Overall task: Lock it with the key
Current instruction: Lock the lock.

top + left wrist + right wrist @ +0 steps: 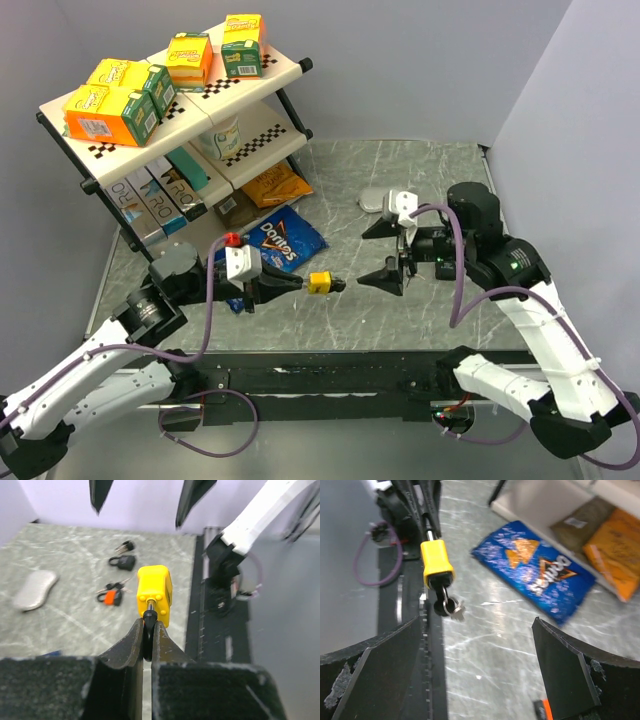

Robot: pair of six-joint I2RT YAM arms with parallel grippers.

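My left gripper (300, 284) is shut on the dark shackle of a yellow padlock (320, 282) and holds it above the table; the wrist view shows the shackle (148, 620) pinched between the jaws. A small dark key bunch (445, 606) with a ring hangs from the padlock's (437, 562) keyhole end. It points toward my right gripper (380, 252), which is open and empty, a short way off with its fingers (375, 665) spread wide. A second dark key bunch (125, 546) lies by a black padlock (124, 562) on the table.
An orange padlock with keys (112, 597) and a grey oval object (35, 590) lie on the marble table (430, 170). A blue Doritos bag (283, 240) lies by a shelf rack (200, 90) of boxes at the back left. The black front rail (330, 375) lies below the padlock.
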